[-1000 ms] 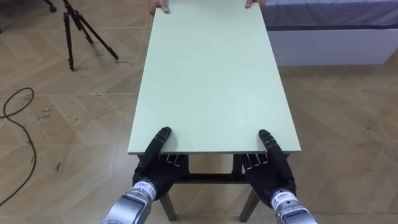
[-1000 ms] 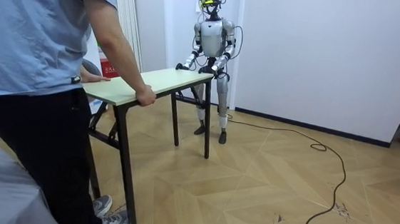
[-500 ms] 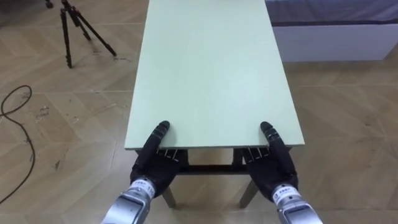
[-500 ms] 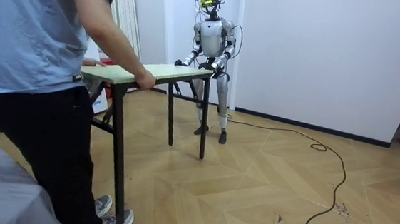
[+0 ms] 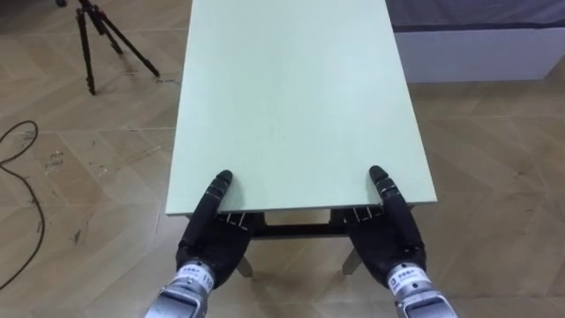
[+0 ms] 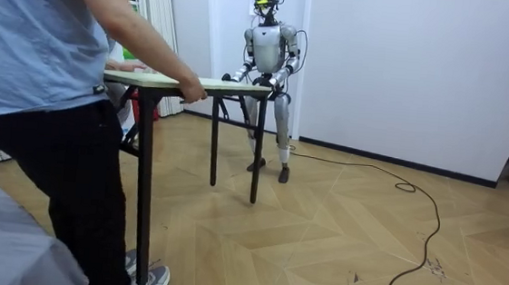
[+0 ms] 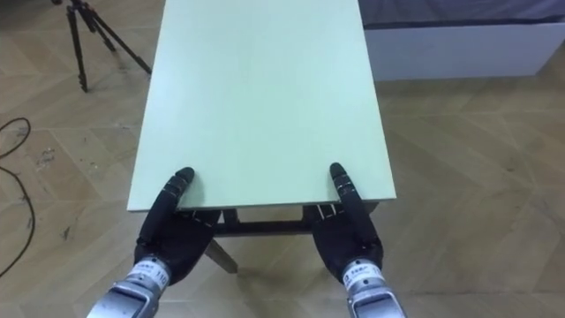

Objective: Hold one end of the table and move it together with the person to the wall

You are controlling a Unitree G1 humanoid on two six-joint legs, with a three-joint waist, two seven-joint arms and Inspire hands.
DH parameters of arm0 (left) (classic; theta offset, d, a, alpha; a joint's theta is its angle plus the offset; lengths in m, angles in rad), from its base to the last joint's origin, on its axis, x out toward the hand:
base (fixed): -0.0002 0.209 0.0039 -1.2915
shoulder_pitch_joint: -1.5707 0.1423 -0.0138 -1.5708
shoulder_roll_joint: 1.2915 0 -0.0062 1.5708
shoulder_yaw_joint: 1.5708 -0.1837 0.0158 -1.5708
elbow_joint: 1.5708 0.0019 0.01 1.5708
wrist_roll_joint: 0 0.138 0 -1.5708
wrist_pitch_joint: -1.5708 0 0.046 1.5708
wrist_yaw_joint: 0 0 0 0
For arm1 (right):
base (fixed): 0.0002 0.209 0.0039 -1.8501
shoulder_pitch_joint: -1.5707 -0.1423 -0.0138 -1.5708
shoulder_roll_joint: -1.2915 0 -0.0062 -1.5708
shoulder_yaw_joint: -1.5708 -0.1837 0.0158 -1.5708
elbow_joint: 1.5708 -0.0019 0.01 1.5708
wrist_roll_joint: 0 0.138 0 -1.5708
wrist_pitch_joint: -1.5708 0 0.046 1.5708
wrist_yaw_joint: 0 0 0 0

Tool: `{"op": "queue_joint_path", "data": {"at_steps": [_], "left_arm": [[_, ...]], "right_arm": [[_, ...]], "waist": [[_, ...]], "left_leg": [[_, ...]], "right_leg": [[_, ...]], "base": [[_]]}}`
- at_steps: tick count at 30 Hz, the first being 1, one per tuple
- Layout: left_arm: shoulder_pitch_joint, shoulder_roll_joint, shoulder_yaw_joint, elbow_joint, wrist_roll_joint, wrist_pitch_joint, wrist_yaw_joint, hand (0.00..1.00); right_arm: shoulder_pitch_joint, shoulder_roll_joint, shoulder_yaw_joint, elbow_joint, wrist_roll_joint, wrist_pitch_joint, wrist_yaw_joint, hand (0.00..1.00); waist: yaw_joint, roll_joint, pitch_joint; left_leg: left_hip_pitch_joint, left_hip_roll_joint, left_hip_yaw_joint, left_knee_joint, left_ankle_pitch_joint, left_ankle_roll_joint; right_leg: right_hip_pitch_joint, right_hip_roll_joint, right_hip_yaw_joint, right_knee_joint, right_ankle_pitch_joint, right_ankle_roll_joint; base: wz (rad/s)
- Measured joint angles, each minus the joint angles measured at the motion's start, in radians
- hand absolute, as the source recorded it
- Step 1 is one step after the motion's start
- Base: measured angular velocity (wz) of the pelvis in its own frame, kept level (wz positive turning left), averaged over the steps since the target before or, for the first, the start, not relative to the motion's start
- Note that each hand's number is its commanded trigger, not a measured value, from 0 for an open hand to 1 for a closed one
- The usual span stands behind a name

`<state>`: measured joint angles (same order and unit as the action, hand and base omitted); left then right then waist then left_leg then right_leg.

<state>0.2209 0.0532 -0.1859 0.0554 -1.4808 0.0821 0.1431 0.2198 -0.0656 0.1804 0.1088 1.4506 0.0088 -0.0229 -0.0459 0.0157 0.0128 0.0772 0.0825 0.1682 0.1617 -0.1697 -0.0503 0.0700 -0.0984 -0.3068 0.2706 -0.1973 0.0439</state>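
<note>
A long pale green table (image 5: pixel 300 97) with dark legs stretches away from me. My left hand (image 5: pixel 210 237) grips its near edge at the left corner, thumb on top and fingers underneath. My right hand (image 5: pixel 390 237) holds the right corner the same way. In the room view the table (image 6: pixel 164 80) is carried level between me and a person in a blue shirt. The person's hand (image 6: pixel 191 90) clasps the opposite end. I stand upright by the white wall, arms reaching forward to the tabletop.
A black tripod (image 5: pixel 93 35) stands on the wooden floor at the far left, and a dark cable (image 5: pixel 22 177) loops beside it. A bed with a white base (image 5: pixel 485 49) lies to the far right. The same cable (image 6: pixel 412 219) crosses the floor in the room view.
The person's end of the table has risen until the top is level, and the table has shifted toward the room view's left. The person's hands have left the top of the eye view.
</note>
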Motion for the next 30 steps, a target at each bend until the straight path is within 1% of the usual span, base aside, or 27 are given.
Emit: {"op": "queue_joint_path", "data": {"at_steps": [1, 2, 3, 4, 5, 6, 7, 8, 9, 10, 11, 13, 15, 17, 18, 20, 21, 22, 23, 24, 25, 26, 27, 28, 29, 30], "left_arm": [[0.011, -0.006, -0.006, -0.006, -0.003, -0.007, -0.003, 1.00], [0.038, 0.009, 0.000, -0.030, -0.018, -0.025, -0.024, 1.00], [0.064, 0.007, 0.018, -0.047, -0.020, -0.049, -0.053, 1.00], [0.065, 0.000, 0.017, -0.048, -0.018, -0.051, -0.049, 1.00], [0.060, -0.006, 0.006, -0.047, -0.017, -0.046, -0.030, 1.00], [0.059, -0.005, 0.001, -0.047, -0.017, -0.045, -0.027, 1.00], [0.058, -0.006, -0.009, -0.047, -0.017, -0.049, -0.027, 1.00], [0.057, -0.004, -0.018, -0.047, -0.015, -0.065, -0.027, 1.00], [0.057, -0.002, -0.020, -0.049, -0.016, -0.071, -0.028, 1.00], [0.053, 0.002, -0.021, -0.049, -0.021, -0.077, -0.028, 1.00], [0.050, 0.002, -0.021, -0.050, -0.025, -0.083, -0.029, 1.00], [0.040, 0.003, -0.024, -0.052, -0.033, -0.088, -0.032, 1.00], [0.037, 0.006, -0.030, -0.058, -0.037, -0.093, -0.035, 1.00], [0.049, 0.015, -0.053, -0.083, -0.041, -0.106, -0.038, 1.00], [0.055, 0.013, -0.064, -0.088, -0.041, -0.112, -0.040, 1.00], [0.065, 0.015, -0.074, -0.088, -0.041, -0.116, -0.043, 1.00], [0.070, 0.016, -0.078, -0.088, -0.042, -0.118, -0.043, 1.00], [0.080, 0.026, -0.087, -0.087, -0.042, -0.128, -0.043, 1.00], [0.086, 0.033, -0.094, -0.087, -0.045, -0.134, -0.043, 1.00], [0.087, 0.034, -0.094, -0.087, -0.049, -0.134, -0.043, 1.00], [0.086, 0.034, -0.098, -0.085, -0.052, -0.137, -0.043, 1.00], [0.083, 0.035, -0.107, -0.085, -0.055, -0.145, -0.043, 1.00], [0.082, 0.035, -0.112, -0.084, -0.057, -0.149, -0.043, 1.00], [0.079, 0.034, -0.112, -0.079, -0.059, -0.153, -0.043, 1.00], [0.080, 0.031, -0.115, -0.071, -0.058, -0.153, -0.046, 1.00], [0.092, 0.029, -0.117, -0.068, -0.059, -0.154, -0.049, 1.00]], "right_arm": [[0.002, -0.008, 0.000, -0.001, -0.004, -0.001, 0.000, 1.00], [-0.008, 0.010, 0.016, -0.002, -0.018, 0.000, -0.003, 1.00], [-0.031, 0.012, 0.053, -0.013, -0.021, -0.010, -0.015, 1.00], [-0.030, 0.006, 0.063, -0.018, -0.017, -0.021, -0.021, 1.00], [-0.025, -0.007, 0.076, -0.018, -0.003, -0.041, -0.024, 1.00], [-0.023, -0.008, 0.076, -0.018, -0.001, -0.050, -0.022, 1.00], [-0.023, -0.008, 0.073, -0.018, -0.001, -0.059, -0.022, 1.00], [-0.020, -0.010, 0.073, -0.021, 0.008, -0.062, -0.021, 1.00], [-0.019, -0.014, 0.073, -0.025, 0.010, -0.058, -0.021, 1.00], [-0.019, -0.016, 0.073, -0.033, 0.014, -0.050, -0.021, 1.00], [-0.019, -0.018, 0.075, -0.042, 0.015, -0.049, -0.021, 1.00], [-0.019, -0.021, 0.077, -0.052, 0.029, -0.050, -0.021, 1.00], [-0.013, -0.038, 0.080, -0.063, 0.048, -0.051, -0.021, 1.00], [0.012, -0.052, 0.084, -0.103, 0.072, -0.051, -0.022, 1.00], [0.033, -0.059, 0.084, -0.122, 0.077, -0.055, -0.022, 1.00], [0.055, -0.061, 0.087, -0.135, 0.077, -0.062, -0.021, 1.00], [0.059, -0.062, 0.091, -0.135, 0.077, -0.064, -0.021, 1.00], [0.068, -0.066, 0.101, -0.135, 0.075, -0.066, -0.021, 1.00], [0.078, -0.067, 0.109, -0.135, 0.075, -0.074, -0.021, 1.00], [0.080, -0.066, 0.112, -0.133, 0.075, -0.076, -0.021, 1.00], [0.080, -0.064, 0.113, -0.128, 0.076, -0.077, -0.022, 1.00], [0.080, -0.062, 0.113, -0.127, 0.083, -0.077, -0.022, 1.00], [0.080, -0.063, 0.113, -0.127, 0.084, -0.080, -0.022, 1.00], [0.079, -0.065, 0.113, -0.124, 0.083, -0.084, -0.022, 1.00], [0.079, -0.063, 0.112, -0.118, 0.081, -0.084, -0.022, 1.00], [0.079, -0.071, 0.112, -0.113, 0.081, -0.081, -0.023, 1.00]], "waist": [[0.003, 0.016, 0.0041], [0.011, 0.025, 0.0049], [0.011, 0.018, 0.0021], [-0.002, 0.025, 0.0027], [-0.009, 0.023, 0.0036], [-0.014, 0.021, 0.0048], [-0.028, 0.020, 0.0053], [-0.031, 0.010, 0.0043], [-0.027, 0.007, 0.0040], [-0.022, 0.004, 0.0036], [-0.018, 0.006, 0.0040], [-0.007, 0.006, 0.0038], [-0.001, 0.007, 0.0029], [0.006, 0.007, 0.0023], [0.012, 0.006, 0.0020], [0.019, 0.005, 0.0020], [0.017, 0.005, 0.0023], [0.014, 0.002, 0.0028], [0.014, -0.005, 0.0036], [0.016, -0.009, 0.0039], [0.018, -0.015, 0.0031], [0.022, -0.020, 0.0021], [0.024, -0.021, 0.0018], [0.025, -0.017, 0.0019], [0.029, -0.013, 0.0026], [0.043, -0.002, 0.0006]], "left_leg": [[0.015, 0.030, -0.073, -0.002, 0.001, 0.001], [0.010, 0.057, -0.148, -0.001, -0.002, -0.003], [-0.014, 0.066, -0.134, 0.008, -0.015, -0.022], [-0.017, 0.066, -0.112, 0.005, -0.014, -0.032], [-0.016, 0.063, -0.049, -0.007, -0.011, -0.040], [-0.017, 0.059, -0.027, -0.020, -0.009, -0.038], [-0.032, 0.048, 0.015, -0.048, 0.007, -0.025], [-0.031, 0.044, 0.044, -0.041, 0.015, -0.015], [-0.031, 0.042, 0.046, -0.037, 0.015, -0.014], [-0.031, 0.030, 0.049, -0.028, 0.015, -0.013], [-0.032, 0.022, 0.050, -0.026, 0.014, -0.013], [-0.037, 0.014, 0.051, -0.026, 0.010, -0.006], [-0.039, 0.011, 0.051, -0.024, 0.008, -0.003], [-0.048, 0.010, 0.050, -0.013, 0.006, 0.001], [-0.048, 0.010, 0.050, -0.009, 0.005, 0.001], [-0.049, 0.010, 0.050, 0.006, 0.005, 0.001], [-0.049, 0.010, 0.050, 0.011, 0.005, 0.001], [-0.050, 0.010, 0.050, 0.028, 0.005, 0.000], [-0.061, 0.013, 0.050, 0.066, 0.001, -0.005], [-0.073, 0.015, 0.050, 0.092, -0.002, -0.008], [-0.107, 0.028, 0.047, 0.152, -0.007, -0.014], [-0.157, 0.042, 0.042, 0.230, -0.008, -0.015], [-0.186, 0.051, 0.037, 0.277, -0.008, -0.015], [-0.242, 0.079, 0.037, 0.380, -0.007, -0.015], [-0.284, 0.114, 0.041, 0.501, -0.007, -0.015], [-0.314, 0.145, 0.062, 0.683, 0.005, -0.001]], "right_leg": [[-0.067, 0.011, 0.010, 0.096, -0.025, -0.011], [-0.115, 0.068, 0.075, -0.016, -0.016, -0.066], [-0.139, 0.088, 0.070, -0.110, 0.130, -0.086], [-0.139, 0.090, 0.057, -0.102, 0.138, -0.089], [-0.126, 0.085, 0.059, -0.099, 0.138, -0.090], [-0.120, 0.084, 0.063, -0.100, 0.137, -0.089], [-0.114, 0.084, 0.061, -0.100, 0.132, -0.080], [-0.113, 0.080, 0.059, -0.099, 0.127, -0.074], [-0.113, 0.079, 0.057, -0.101, 0.126, -0.072], [-0.113, 0.074, 0.057, -0.102, 0.125, -0.071], [-0.113, 0.073, 0.056, -0.102, 0.122, -0.066], [-0.115, 0.067, 0.058, -0.101, 0.110, -0.065], [-0.118, 0.064, 0.058, -0.096, 0.106, -0.061], [-0.123, 0.062, 0.057, -0.090, 0.104, -0.060], [-0.123, 0.061, 0.056, -0.083, 0.098, -0.059], [-0.117, 0.060, 0.055, -0.080, 0.096, -0.060], [-0.115, 0.059, 0.054, -0.076, 0.093, -0.060], [-0.114, 0.055, 0.053, -0.062, 0.083, -0.061], [-0.117, 0.051, 0.053, -0.041, 0.069, -0.063], [-0.122, 0.050, 0.053, -0.028, 0.062, -0.066], [-0.133, 0.052, 0.048, -0.012, 0.054, -0.075], [-0.150, 0.054, 0.043, 0.004, 0.047, -0.086], [-0.159, 0.057, 0.040, 0.006, 0.044, -0.092], [-0.174, 0.067, 0.026, 0.014, 0.035, -0.105], [-0.176, 0.067, -0.005, 0.027, 0.023, -0.127], [-0.171, 0.070, -0.044, 0.040, 0.014, -0.139]], "base": [[-0.59], [-0.75], [-0.37], [0.26], [0.51], [0.45], [0.25], [0.15], [0.00], [-0.10], [-0.07], [-0.03], [0.00], [0.04], [0.10], [0.08], [0.10], [0.12], [0.11], [0.10], [0.08], [0.10], [0.12], [0.00], [-0.24], [-0.43]]}}
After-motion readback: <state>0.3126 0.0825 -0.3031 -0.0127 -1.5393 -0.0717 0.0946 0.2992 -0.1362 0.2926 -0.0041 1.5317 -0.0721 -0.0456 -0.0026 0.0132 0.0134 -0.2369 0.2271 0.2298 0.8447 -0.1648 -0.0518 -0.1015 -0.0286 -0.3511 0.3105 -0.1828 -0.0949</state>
